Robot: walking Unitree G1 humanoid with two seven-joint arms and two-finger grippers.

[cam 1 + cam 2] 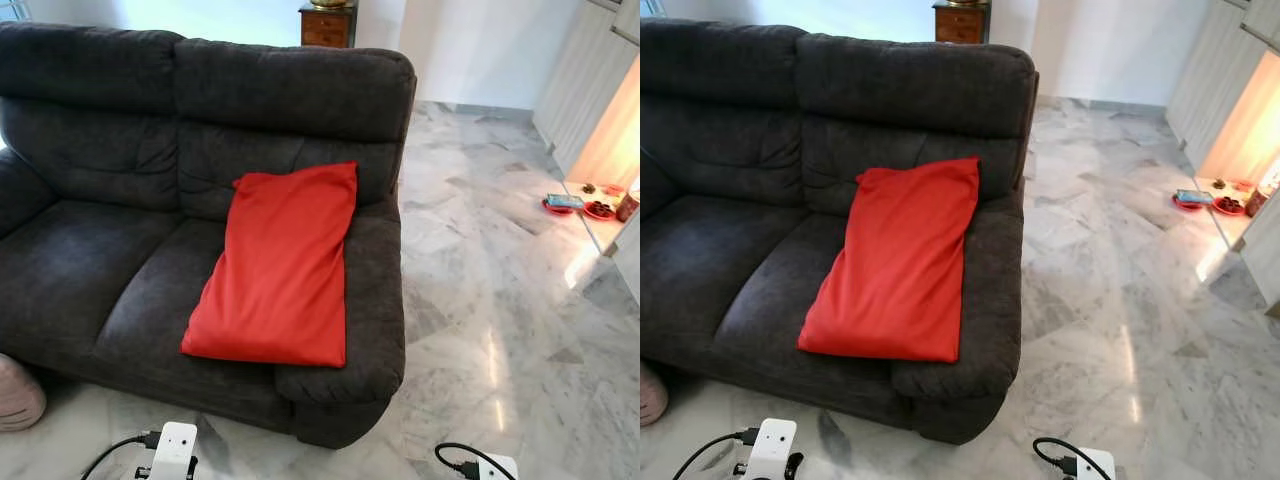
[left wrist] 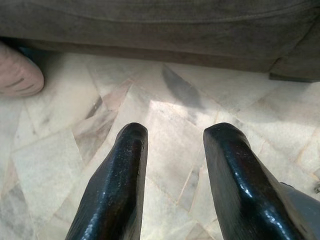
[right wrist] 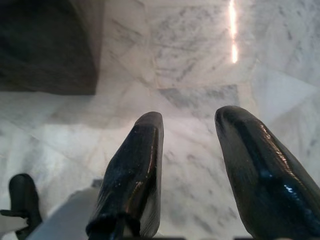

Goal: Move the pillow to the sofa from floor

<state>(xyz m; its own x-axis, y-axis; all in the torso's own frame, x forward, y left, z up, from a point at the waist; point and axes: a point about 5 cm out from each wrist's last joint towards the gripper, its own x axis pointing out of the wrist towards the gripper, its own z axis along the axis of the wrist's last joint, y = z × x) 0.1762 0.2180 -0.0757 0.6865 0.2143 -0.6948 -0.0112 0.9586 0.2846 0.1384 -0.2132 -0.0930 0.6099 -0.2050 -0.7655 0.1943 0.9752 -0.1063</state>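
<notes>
A polished grey-and-white marble floor point(image 1: 500, 300) spreads across the room, catching bright streaks of reflected light. White walls point(image 1: 480, 45) rise behind, with a wooden cabinet point(image 1: 327, 25) standing against them. At the far right, warm light spills beside pale panelled doors point(image 1: 585, 85).

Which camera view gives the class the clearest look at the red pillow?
The left eye view: the whole red pillow lies on the grey sofa, leaning against the backrest beside the armrest. The right eye view shows it equally whole, slightly shifted. The wrist views look past open fingers at marble floor and the sofa's base instead.
</notes>
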